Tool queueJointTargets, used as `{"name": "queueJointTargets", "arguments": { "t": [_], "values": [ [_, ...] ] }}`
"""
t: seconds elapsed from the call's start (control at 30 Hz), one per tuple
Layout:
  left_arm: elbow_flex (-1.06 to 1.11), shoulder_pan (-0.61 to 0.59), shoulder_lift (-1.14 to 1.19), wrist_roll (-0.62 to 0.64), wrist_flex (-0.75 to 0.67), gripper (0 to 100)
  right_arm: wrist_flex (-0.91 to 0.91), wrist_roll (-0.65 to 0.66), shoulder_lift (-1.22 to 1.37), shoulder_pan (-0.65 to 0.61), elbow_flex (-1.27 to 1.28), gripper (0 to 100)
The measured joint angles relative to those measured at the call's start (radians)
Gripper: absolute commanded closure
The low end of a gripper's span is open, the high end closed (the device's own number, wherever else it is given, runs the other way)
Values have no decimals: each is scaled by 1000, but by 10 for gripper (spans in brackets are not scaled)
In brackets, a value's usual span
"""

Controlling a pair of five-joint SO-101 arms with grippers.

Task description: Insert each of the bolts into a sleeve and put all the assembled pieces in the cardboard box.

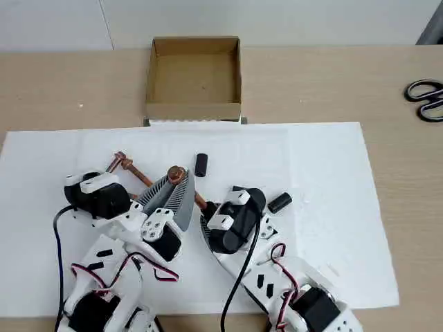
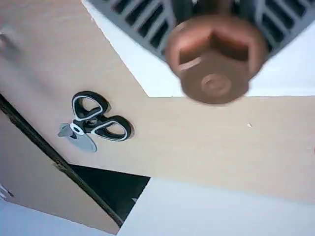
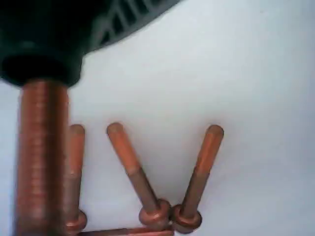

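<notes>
My left gripper (image 1: 176, 182) is shut on a copper bolt (image 1: 177, 174) just under its hex head (image 2: 214, 59), between grey slotted fingers (image 2: 133, 14). The bolt's threaded shaft (image 3: 42, 157) slants across to my right gripper (image 1: 206, 209) and its tip sits in the mouth of a black sleeve (image 3: 39, 54), on which that gripper is shut. Three more bolts (image 3: 142, 182) lie on the white paper; in the high view they show as a cluster (image 1: 124, 166) just beyond my left arm. Two loose sleeves lie on the paper, one (image 1: 201, 164) near the bolt head, the other (image 1: 279, 203) right of my right wrist.
The open cardboard box (image 1: 194, 109) stands on the wooden table at the paper's (image 1: 325, 159) far edge, with nothing inside. Black-handled scissors (image 1: 426, 99) lie at the table's far right, also seen as scissors (image 2: 96, 123) in the left wrist view.
</notes>
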Motion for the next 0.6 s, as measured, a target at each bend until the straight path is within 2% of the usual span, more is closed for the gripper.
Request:
{"name": "queueJointTargets", "arguments": {
  "t": [0.43,0.6],
  "values": [
    [6,-2,0,0,0,994,0,0,0,-20,-8,995],
    [8,48,0,0,23,994,-48,0,0,-20,-11,995]
  ]
}}
